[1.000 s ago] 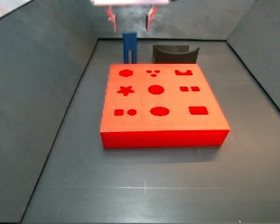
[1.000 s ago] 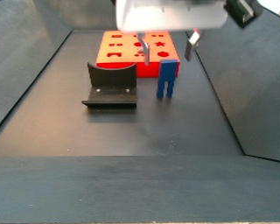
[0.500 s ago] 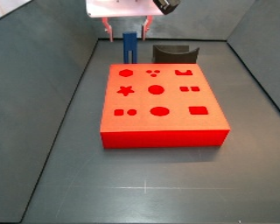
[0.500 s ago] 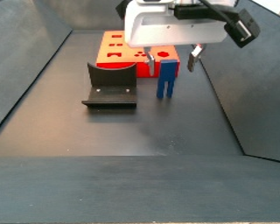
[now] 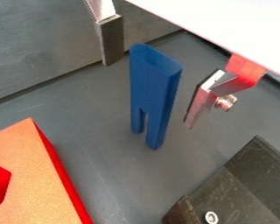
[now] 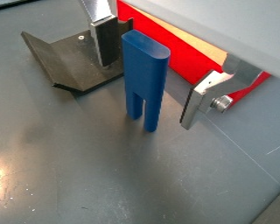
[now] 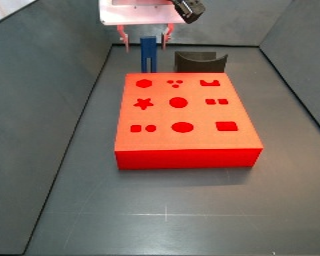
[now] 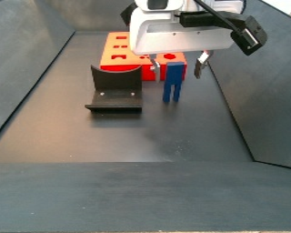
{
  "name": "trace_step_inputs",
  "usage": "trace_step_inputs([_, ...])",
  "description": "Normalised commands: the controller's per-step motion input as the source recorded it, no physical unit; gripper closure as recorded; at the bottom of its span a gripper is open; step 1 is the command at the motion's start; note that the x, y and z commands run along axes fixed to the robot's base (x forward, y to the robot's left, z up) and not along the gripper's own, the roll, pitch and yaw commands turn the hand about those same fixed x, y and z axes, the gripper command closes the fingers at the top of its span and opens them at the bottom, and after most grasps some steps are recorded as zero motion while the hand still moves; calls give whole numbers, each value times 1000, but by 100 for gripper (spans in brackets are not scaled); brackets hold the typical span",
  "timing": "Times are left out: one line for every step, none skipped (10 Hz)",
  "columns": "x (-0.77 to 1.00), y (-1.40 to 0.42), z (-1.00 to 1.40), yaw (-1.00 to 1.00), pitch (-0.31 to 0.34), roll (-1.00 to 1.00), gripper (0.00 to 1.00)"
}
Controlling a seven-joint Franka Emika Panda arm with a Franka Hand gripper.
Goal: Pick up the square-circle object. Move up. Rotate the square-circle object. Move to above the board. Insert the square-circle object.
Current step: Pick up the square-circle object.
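Dark grey curved holder [image 8: 114, 91]: on the floor, near the board. Large flat red-orange board [image 7: 183, 115] with darker shape cutouts: no writing legible. Small blue upright square-circle object [image 5: 153, 96]: stands prongs-down on the floor beside the board, between the tool's fingers. Tool [image 6: 152, 72]: open, straddling the object, silver fingers [image 6: 202, 99] apart from it, gripping nothing.

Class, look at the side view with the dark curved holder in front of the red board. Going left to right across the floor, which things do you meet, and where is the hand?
Dark curved holder → square-circle object, standing upright. The board lies behind both, so it has no clear place in the order. The hand is above the square-circle object, fingers either side.
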Motion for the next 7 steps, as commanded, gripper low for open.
trace_step_inputs([60, 0, -120, 0, 0, -41, 0])
trace_step_inputs([20, -9, -80, -3, 0, -60, 0])
trace_step_inputs([0, 0, 0, -49, 0, -14, 0])
trace_step_inputs([0, 0, 0, 0, -10, 0, 0])
trace_step_inputs([17, 0, 0, 0, 0, 0, 0])
trace_step_inputs([57, 0, 0, -71, 0, 0, 0])
trace_step_inputs([0, 0, 0, -120, 0, 0, 0])
